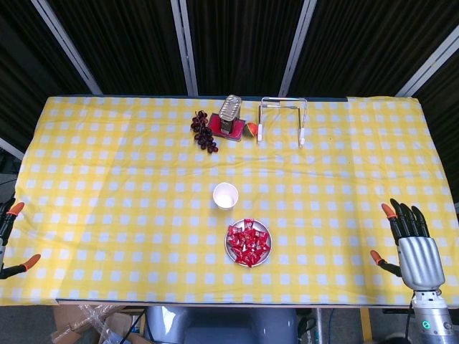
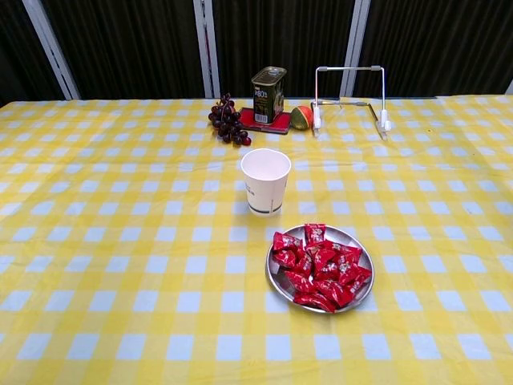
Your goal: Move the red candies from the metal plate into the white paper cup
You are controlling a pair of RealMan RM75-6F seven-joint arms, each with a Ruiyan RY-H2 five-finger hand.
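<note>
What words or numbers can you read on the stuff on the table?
"80" with a smaller sign after it, perhaps "%": top of the label on the green tin.
The rest of the tin's label: too small to read.
Faint marks near the base of the white paper cup: too blurred to read.
Red candies wrappers: white print, unreadable.

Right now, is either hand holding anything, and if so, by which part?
Nothing is held. The right hand is open at the table's right edge; of the left hand the thumb and fingers show. The red candies lie untouched.
</note>
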